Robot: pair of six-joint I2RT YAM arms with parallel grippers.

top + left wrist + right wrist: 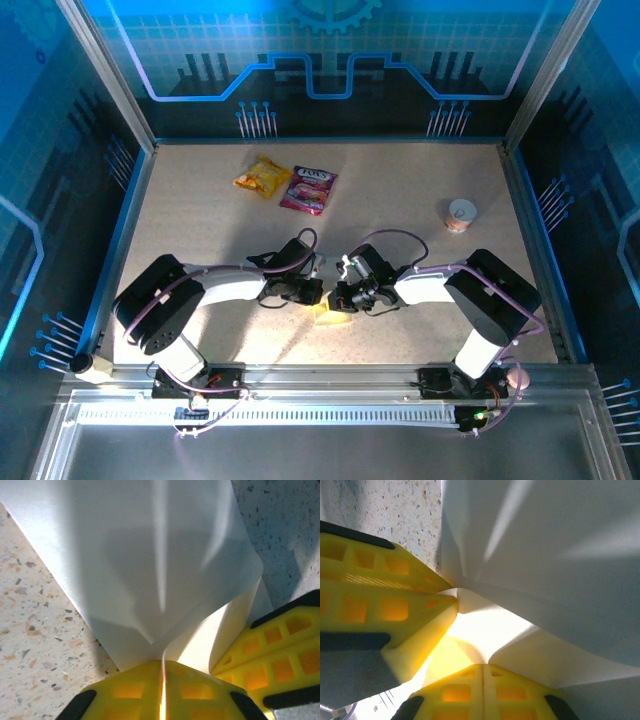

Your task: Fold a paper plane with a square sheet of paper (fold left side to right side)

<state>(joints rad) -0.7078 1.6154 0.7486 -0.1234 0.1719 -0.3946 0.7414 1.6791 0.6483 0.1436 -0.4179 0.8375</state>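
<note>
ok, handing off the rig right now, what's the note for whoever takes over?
Left claw: easing open on the paper.
Right claw: shut on the same sheet, close beside the left claw.
Paper: middle of the table, between the two claws, bowed and partly lifted.
Done: both grasps.
Left: lay the side over, press the crease, then the later folds. No plane shape yet.

the speckled table (200, 240) is lit brightly, washed out at its near edge, the blue walls (60, 150) left dim. in the wrist views the white paper (150, 555) is crossed by soft grey shadows; the yellow fingers (385, 605) are blurred and backlit.
</note>
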